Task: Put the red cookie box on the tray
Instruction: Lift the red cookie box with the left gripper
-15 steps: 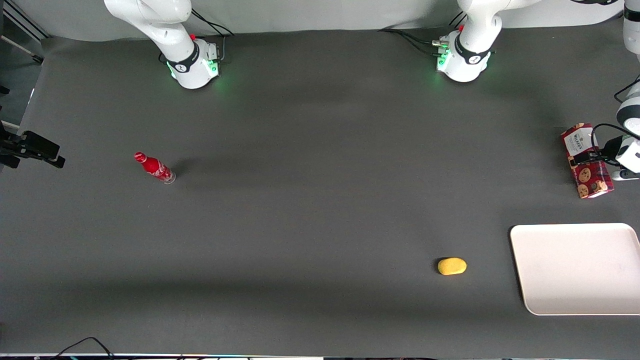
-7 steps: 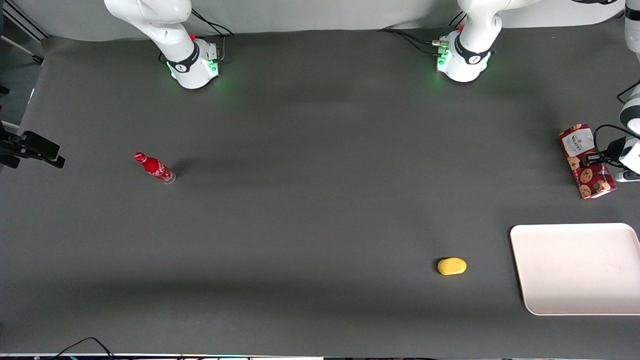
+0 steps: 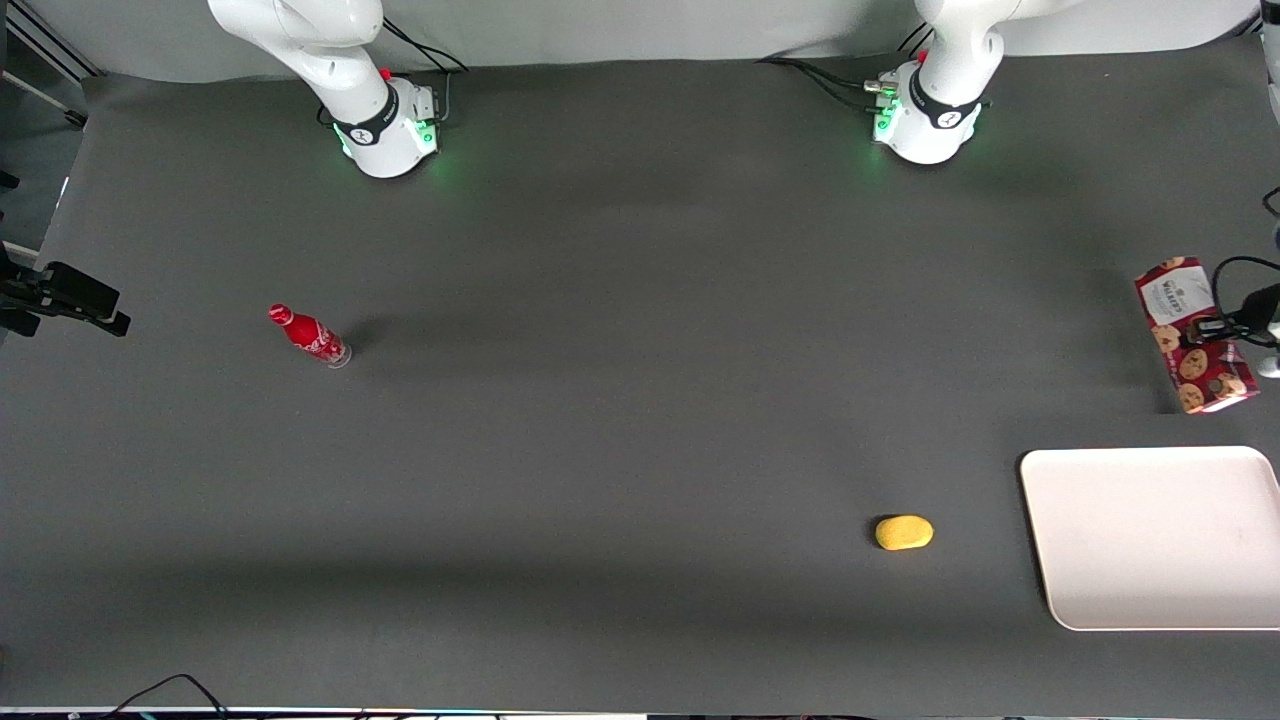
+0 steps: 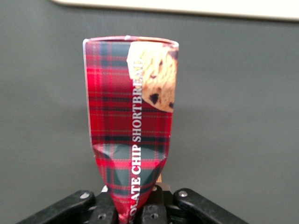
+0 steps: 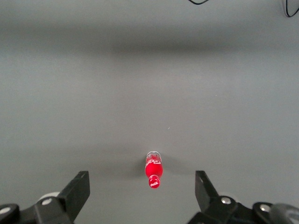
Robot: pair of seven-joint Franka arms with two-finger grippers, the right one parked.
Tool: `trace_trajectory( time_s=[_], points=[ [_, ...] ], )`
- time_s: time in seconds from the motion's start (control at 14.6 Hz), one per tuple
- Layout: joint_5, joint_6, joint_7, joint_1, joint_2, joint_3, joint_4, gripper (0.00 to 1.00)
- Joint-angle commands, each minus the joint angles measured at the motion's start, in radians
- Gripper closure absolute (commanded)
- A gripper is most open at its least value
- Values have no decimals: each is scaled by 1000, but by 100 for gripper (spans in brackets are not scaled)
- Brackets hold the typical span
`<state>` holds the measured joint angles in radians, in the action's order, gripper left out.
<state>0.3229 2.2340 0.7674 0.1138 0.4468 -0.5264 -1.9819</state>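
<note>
Pinching the red cookie box (image 3: 1193, 333) at the right edge of the frame, the pincer (image 3: 1222, 327) holds it above the tabletop (image 3: 640, 420), farther from the camera than the tray (image 3: 1150, 540).

A small red bottle (image 5: 153, 170) stands alone on the grey table (image 5: 149, 84).

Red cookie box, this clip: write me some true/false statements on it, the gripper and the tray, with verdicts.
1. The gripper is shut on the red cookie box. True.
2. The box lies on the tray. False: it is held above the table, farther from the front camera than the tray.
3. The tray holds a yellow object. False: the yellow object sits on the table beside it.
4. The red bottle stands toward the parked arm's end. True.
</note>
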Motion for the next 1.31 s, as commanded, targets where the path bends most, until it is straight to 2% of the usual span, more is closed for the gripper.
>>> trace_trajectory(
  time_s=[0.0,0.27,0.41,0.62,0.96,1.24],
  points=[
    [-126,-216,-149,-20,-42,11,228,100],
    [-125,-388,-163,-19,13,12,484,100],
    [-108,-442,-172,7,94,12,619,100],
    [-44,-522,-172,108,257,55,896,100],
    [-35,-389,-188,208,412,190,1061,100],
    [15,-222,-186,216,501,206,1077,100]
  ],
)
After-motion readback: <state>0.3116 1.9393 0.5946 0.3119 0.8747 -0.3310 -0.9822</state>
